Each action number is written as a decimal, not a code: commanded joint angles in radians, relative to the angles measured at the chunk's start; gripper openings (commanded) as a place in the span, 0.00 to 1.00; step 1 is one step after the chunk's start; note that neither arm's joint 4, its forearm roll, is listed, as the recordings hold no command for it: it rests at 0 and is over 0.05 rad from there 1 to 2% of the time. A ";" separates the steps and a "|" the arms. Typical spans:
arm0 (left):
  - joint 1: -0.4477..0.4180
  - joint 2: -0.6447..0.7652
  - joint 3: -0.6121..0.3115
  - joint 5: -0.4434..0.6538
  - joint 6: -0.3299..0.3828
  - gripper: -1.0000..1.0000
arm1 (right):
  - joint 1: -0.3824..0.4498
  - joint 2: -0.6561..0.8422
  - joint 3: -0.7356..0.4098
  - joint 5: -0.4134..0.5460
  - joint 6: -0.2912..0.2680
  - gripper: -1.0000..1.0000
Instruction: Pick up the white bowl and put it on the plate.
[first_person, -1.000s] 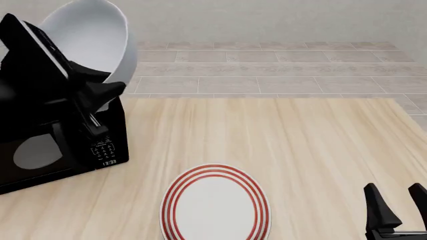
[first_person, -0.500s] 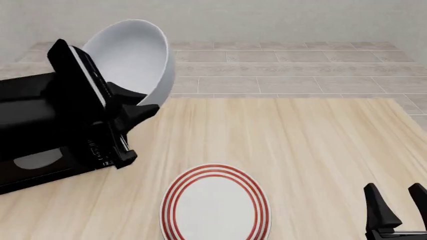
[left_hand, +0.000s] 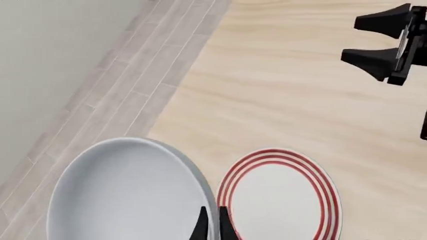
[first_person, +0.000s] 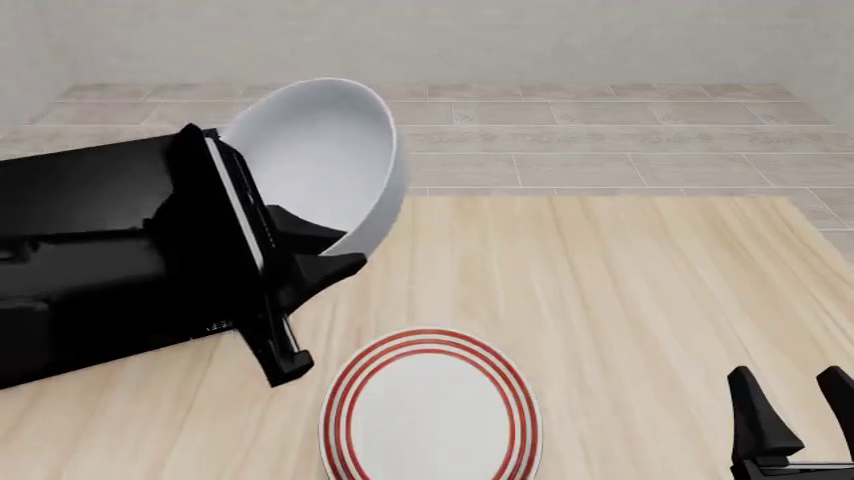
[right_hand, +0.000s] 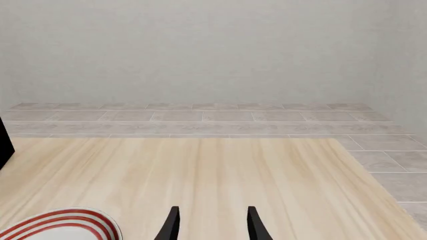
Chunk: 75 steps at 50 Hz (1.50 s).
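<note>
Carrying the white bowl (first_person: 320, 150) aloft, the left gripper (left_hand: 211, 227) has its jaws clamped on the bowl's rim, one finger inside and one outside, so the bowl hangs tilted with its opening facing the arm. It sits clear above the counter (first_person: 614, 290), over the left part and short of the plate (first_person: 430, 410). The plate lies flat at the counter's near edge, nothing on it. Judgement: transport step, bowl needs levelling before lowering. The right gripper (first_person: 793, 420) idles near the near right corner, jaws apart, holding nothing.

Bowl (first_person: 327, 150) (aloft) behind-left of plate (first_person: 430, 412)
</note>
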 joint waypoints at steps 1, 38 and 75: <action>-0.055 0.012 0.008 -0.022 -0.021 0.00 | 0.000 -0.001 0.000 0.001 0.001 1.00; -0.194 0.022 0.063 -0.080 -0.163 0.00 | 0.000 -0.001 0.000 0.001 0.001 1.00; -0.219 0.046 0.175 -0.211 -0.248 0.00 | 0.000 -0.001 0.000 0.001 0.001 1.00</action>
